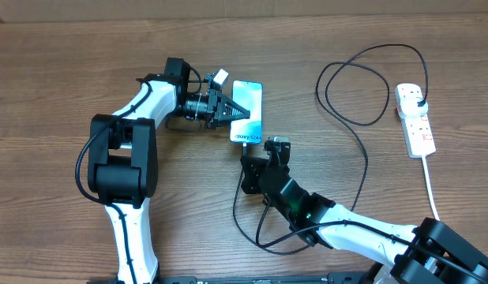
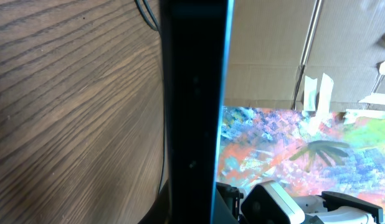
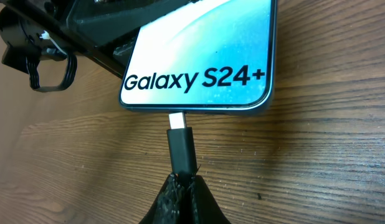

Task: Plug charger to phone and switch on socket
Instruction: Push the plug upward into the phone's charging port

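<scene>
1. in the overhead view the phone (image 1: 250, 106) is held up above the wooden table (image 1: 70, 63) just toward 11 o'clock of the table's middle. its bright blue screen faces up and its lettered end points to 6 o'clock.
2. the left gripper (image 1: 234, 112) comes in from 9 o'clock and is clenched on the phone's long 9 o'clock edge. in the left wrist view that dark edge (image 2: 192, 112) fills the middle of the frame, with a thin cyan line along it.
3. the right gripper (image 1: 275, 144) sits just off the phone's 5 o'clock corner and is clamped tight on the charger (image 3: 180, 146) just behind its connector.
4. in the right wrist view the connector's silver tip (image 3: 177, 119) meets the middle of the phone's near edge, under the words "galaxy s24+". a short stretch of metal shows outside the phone, and i cannot tell how deep it sits.
5. the charger's black cable drops toward 6 o'clock from the right gripper, curls under the right arm, then climbs toward 2 o'clock in a wide loop.
6. the cable ends at a black plug (image 1: 418, 98) seated in the socket (image 1: 418, 130), well apart from the phone at its 3 o'clock.
7. the socket's white cord (image 1: 429, 185) runs off toward 6 o'clock. its switches are too small to read.
</scene>
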Available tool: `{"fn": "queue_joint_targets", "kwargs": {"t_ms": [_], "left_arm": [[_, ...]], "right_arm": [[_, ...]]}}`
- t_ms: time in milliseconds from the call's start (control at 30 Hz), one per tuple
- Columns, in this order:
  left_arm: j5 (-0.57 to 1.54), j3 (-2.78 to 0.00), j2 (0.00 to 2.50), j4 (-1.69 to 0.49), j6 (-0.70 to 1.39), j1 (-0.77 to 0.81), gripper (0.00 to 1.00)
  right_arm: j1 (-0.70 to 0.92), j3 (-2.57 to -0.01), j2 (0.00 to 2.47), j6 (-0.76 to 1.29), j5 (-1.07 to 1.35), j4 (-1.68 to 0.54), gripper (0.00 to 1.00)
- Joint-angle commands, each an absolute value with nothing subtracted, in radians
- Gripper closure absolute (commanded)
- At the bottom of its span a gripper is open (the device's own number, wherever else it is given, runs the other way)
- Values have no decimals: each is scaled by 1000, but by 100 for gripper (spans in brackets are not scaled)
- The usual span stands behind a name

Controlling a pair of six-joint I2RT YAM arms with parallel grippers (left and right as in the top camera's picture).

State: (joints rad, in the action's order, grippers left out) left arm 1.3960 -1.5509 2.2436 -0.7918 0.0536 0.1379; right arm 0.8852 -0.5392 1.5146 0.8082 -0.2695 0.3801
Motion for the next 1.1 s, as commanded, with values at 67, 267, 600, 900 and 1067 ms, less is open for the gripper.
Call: {"fn": "queue_joint_targets", "kwargs": {"t_ms": [67,267,600,900,1067], "left_arm": [[1448,-1554,2236,-794,56,146,95],[1448,-1554,2236,-791,56,146,96],[1448,-1554,2236,-788,49,146,96],[1446,-1554,2236,-788,-11,146,96],[1433,-1554,2236,-788,-23,146,96]], "right_arm": [[879,-543,1517,869,-322,384,96],[868,-543,1517,868,-321,387,96],[862,-543,1517,894,-317,393,96],[849,-611,1517,894,-237,318,96],[794,-718,1517,890,-184,121,96]]}}
